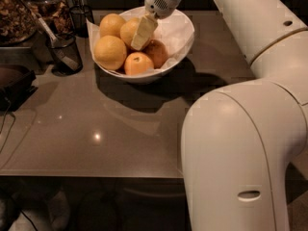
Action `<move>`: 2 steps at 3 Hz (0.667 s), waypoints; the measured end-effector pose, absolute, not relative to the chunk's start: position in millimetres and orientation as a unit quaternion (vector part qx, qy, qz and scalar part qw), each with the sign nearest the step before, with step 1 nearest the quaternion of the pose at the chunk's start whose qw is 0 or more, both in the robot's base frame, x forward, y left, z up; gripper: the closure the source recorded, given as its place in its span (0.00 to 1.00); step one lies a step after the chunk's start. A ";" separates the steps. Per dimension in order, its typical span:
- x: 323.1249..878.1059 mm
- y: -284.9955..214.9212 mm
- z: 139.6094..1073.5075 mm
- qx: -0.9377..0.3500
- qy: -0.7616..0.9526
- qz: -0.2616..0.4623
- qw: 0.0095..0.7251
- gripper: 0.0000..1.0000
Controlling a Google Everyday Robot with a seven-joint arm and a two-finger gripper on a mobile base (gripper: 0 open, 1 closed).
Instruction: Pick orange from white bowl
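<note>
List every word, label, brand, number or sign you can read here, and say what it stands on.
No readable text anywhere.
The tool, down in the white bowl over an orange, is unmarked; so are the bowl, the robot arm and the table.
The jars at back left show no legible label.

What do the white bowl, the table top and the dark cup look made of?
White bowl: likely glazed ceramic; glossy, smooth wall.
Table: polished stone or laminate, grey-brown; it mirrors light glints.
Dark cup: seemingly wire mesh.
The gripper is in the bowl, at an orange.
</note>
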State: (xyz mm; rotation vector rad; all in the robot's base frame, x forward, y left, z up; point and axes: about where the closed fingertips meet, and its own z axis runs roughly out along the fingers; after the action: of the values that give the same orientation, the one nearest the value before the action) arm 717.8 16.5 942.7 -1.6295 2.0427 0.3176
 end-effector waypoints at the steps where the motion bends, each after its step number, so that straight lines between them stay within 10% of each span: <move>1: 720.2 18.5 944.6 -0.600 0.749 0.118 0.254 0.52; 2: 720.6 18.6 945.6 -0.601 0.748 0.119 0.255 0.75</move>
State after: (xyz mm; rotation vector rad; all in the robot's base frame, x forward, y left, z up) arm 720.6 18.6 945.6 -1.6306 2.0323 0.3221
